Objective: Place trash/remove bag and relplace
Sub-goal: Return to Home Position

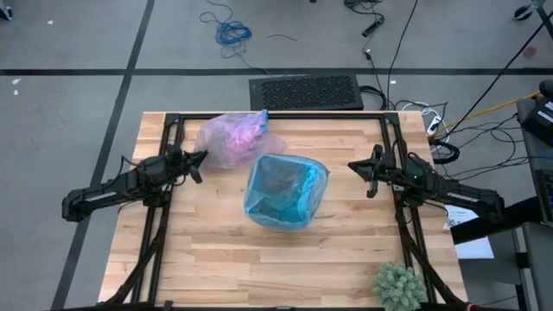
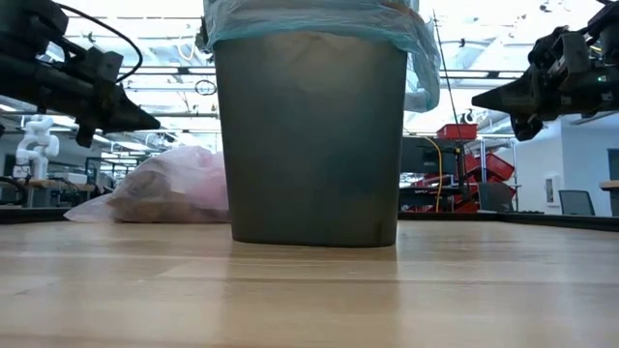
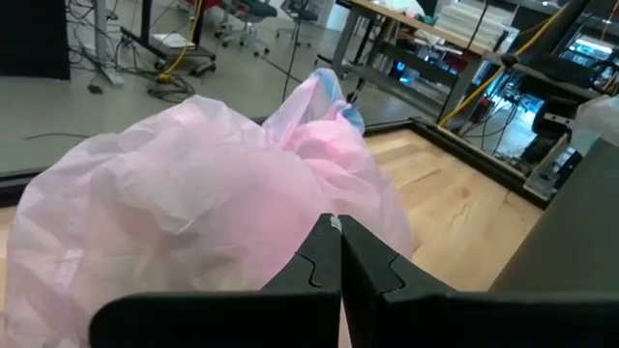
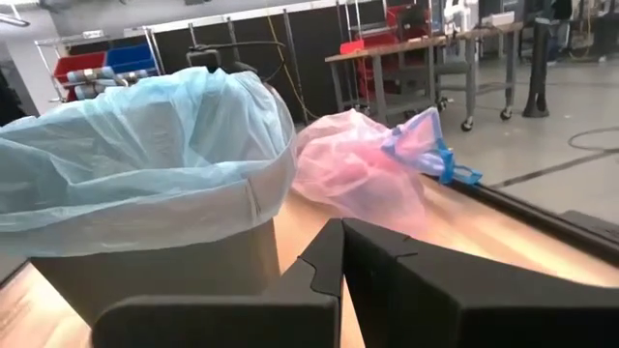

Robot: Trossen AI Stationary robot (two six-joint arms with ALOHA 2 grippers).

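Left gripper [image 1: 200,157] hangs clenched over the far left part of the table [image 1: 346,250], its fingers pressed together with nothing between them, tips just beside the bag [image 1: 229,138]. Right gripper [image 1: 354,166] is likewise closed and empty, held off the right side of the bin [image 2: 309,145] and apart from it.

From above, the bag lies crumpled on the wood near the table's far edge, between the left gripper and the bin, and close to the bin without clearly touching it. The bin stands upright at the middle of the table, lined with a light blue liner [image 1: 259,207] folded out over its rim.

The low view adds what the overhead one hides: a brownish mass low inside the lavender-pink plastic [image 2: 155,188], probably the trash, though single wads cannot be made out or counted. It also shows both grippers raised above the tabletop, one at each side of the bin.

The left wrist view has the bag filling the space directly ahead of the shut fingers [image 3: 319,261]. The right wrist view looks past its own closed fingers [image 4: 324,256] at the bin's lined rim, with the bag beyond it and a blue strip [image 4: 435,150] at the bag's bunched mouth.

Counted: two grippers, one bin, one lavender-pink bag, one blue liner, and one green spiky plant [image 1: 397,283] at the table's near right corner, well apart from everything else.
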